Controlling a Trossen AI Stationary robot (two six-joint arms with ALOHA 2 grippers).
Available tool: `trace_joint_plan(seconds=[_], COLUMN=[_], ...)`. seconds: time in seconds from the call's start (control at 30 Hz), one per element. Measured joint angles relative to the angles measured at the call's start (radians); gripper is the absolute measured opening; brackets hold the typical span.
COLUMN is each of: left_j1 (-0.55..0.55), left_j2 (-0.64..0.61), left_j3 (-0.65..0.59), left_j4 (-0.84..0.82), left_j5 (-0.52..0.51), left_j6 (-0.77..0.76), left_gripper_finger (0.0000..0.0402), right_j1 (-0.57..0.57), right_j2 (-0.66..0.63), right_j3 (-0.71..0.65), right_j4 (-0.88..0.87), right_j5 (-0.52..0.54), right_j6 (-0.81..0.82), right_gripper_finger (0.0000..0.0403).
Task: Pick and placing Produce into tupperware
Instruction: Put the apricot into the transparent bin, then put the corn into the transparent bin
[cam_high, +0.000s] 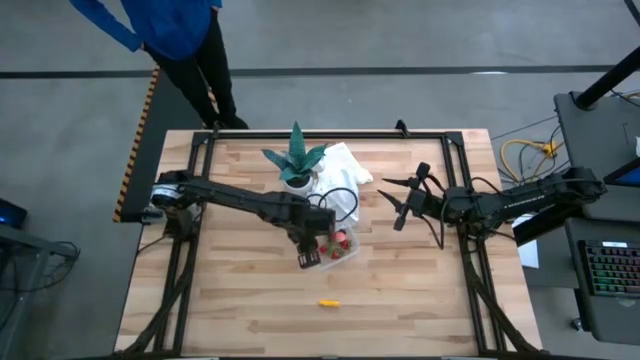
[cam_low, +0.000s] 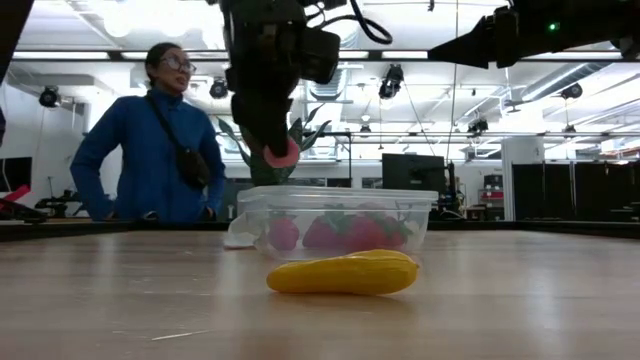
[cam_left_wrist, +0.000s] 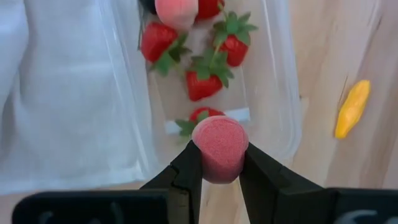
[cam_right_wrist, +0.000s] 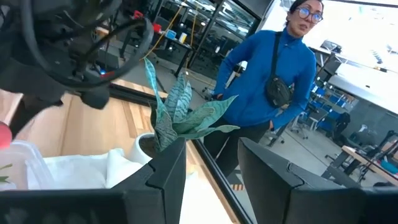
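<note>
My left gripper (cam_left_wrist: 219, 167) is shut on a pink-red fruit piece (cam_left_wrist: 219, 148) and hangs just over the near end of the clear tupperware (cam_high: 345, 252), as the low view shows (cam_low: 281, 154). Inside the tupperware (cam_left_wrist: 283, 93) lie several red strawberries (cam_left_wrist: 208, 79) and a pale pink piece (cam_left_wrist: 176, 11). A yellow-orange elongated piece (cam_high: 329, 301) lies flat on the wood nearer the table's near edge (cam_low: 343, 272). My right gripper (cam_high: 392, 198) is open and waits above the table, right of the tupperware, touching nothing (cam_right_wrist: 211, 171). My left gripper pinches the pink-red fruit piece by its two opposite sides (cam_left_wrist: 205, 163) between its fingertips (cam_left_wrist: 189, 168), coming from above and pointing down. The piece is lifted clear and sits above the tupperware's rim (cam_low: 335, 192).
A green spiky potted plant (cam_high: 296, 160) and a white cloth (cam_high: 347, 172) sit just beyond the tupperware. A person in blue (cam_high: 185, 40) stands past the table's far edge. Bare wood (cam_high: 250, 300) lies toward the near edge.
</note>
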Motion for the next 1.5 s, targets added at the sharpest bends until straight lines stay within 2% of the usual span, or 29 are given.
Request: trace_joint_plan(seconds=[0.17,0.53,0.83,1.13,1.27,1.5], left_j1=[0.040,0.078,0.080,0.080,0.081,0.071], left_j2=[0.011,0.099,0.105,0.096,0.025,-0.207], left_j3=[-0.016,-0.020,-0.014,0.016,0.026,-0.014], left_j4=[0.055,0.065,0.071,0.081,0.084,0.183], left_j5=[0.072,0.084,0.086,0.099,0.099,0.082], left_j6=[0.083,0.155,0.155,0.223,0.234,0.195], left_gripper_finger=[0.0063,0.0064,0.0136,0.0188,0.0190,0.0191], right_j1=[0.000,0.000,0.000,0.000,0.000,0.000], right_j2=[0.000,0.000,0.000,0.000,0.000,0.000], right_j3=[0.000,-0.004,-0.005,-0.005,-0.005,-0.003], right_j4=[-0.002,-0.025,-0.025,-0.023,-0.023,-0.022], right_j5=[0.000,0.000,0.000,0.000,0.000,0.000], right_j6=[0.016,0.026,0.025,0.017,0.017,0.014], right_gripper_finger=[0.0139,0.0139,0.0139,0.0139,0.0139,0.0139])
